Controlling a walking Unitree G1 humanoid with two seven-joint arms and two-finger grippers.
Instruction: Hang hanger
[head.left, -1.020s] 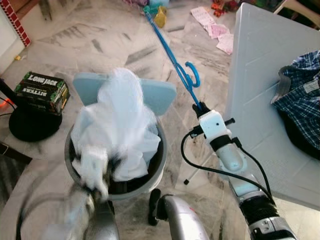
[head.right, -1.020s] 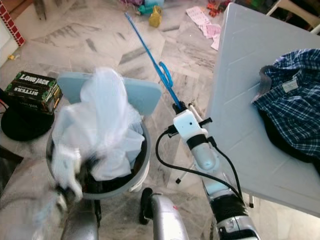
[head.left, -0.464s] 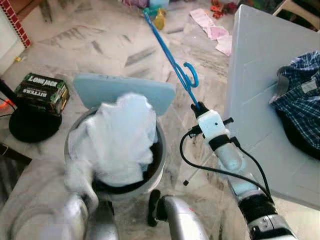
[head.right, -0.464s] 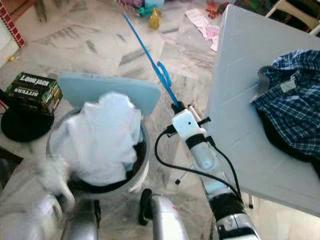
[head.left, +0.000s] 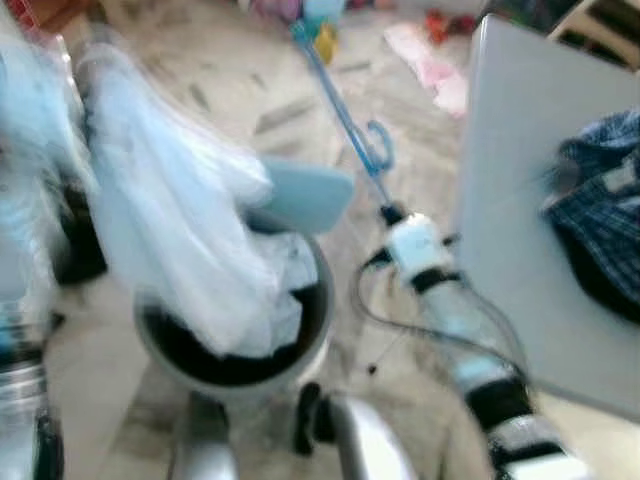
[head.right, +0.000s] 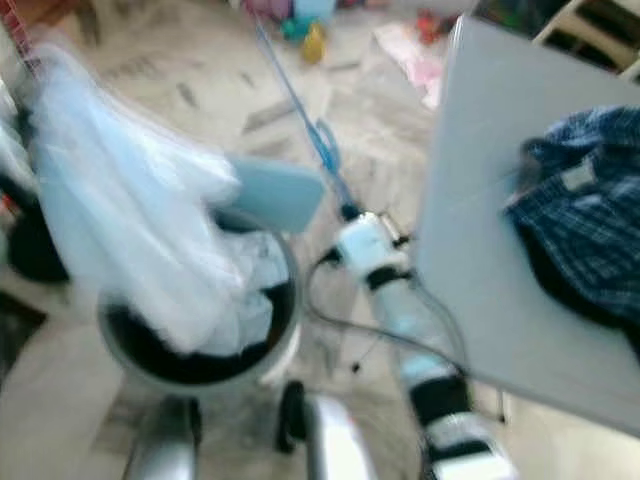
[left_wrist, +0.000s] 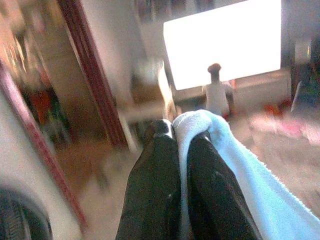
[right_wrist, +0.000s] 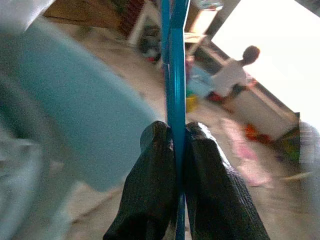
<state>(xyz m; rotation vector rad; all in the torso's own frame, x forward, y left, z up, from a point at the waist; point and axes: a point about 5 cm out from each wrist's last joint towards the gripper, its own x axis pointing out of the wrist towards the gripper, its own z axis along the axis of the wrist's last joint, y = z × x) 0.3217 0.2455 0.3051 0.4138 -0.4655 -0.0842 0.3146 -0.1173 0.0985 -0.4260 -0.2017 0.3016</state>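
- Left gripper is clenched on a pale blue-white garment, lifted above the round laundry basket.
- Right gripper pinches the blue hanger, which points away over the marble floor.
- A plaid shirt lies on the white table.

Head views: I see motion blur.
Cloth: top in view at upper left.
Hanger: smeared, far end unclear.

White cloth draped over the bucket mouth — blocked; bare floor gap stood between bucket and table.
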